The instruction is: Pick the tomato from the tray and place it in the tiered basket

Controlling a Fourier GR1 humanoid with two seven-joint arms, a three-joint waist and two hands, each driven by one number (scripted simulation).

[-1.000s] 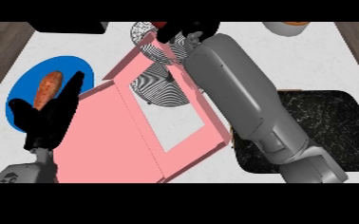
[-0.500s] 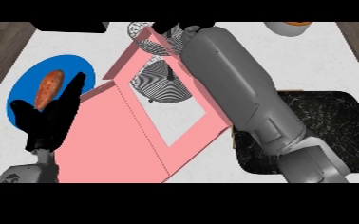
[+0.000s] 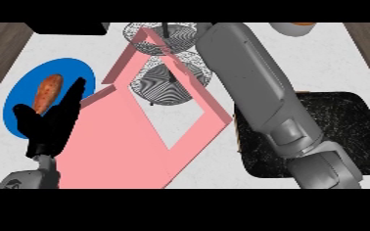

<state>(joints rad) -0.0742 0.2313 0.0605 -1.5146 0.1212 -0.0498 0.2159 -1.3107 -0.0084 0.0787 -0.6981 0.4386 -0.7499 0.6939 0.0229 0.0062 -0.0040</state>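
Right forearm swung upward; one tiered basket, one tray.

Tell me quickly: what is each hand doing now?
Left hand: open, resting, holding nothing.
Right hand: hidden past its forearm; cannot be told.

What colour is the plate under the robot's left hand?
Blue; the plate shows in the head view, partly behind the left hand.

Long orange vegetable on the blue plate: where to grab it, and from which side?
Grip the orange vegetable across its narrow middle, coming from above. It lies flat on the blue plate with its long axis pointing roughly away from the robot, so fingers should close across its short width. The open left hand beside it is likely best placed.
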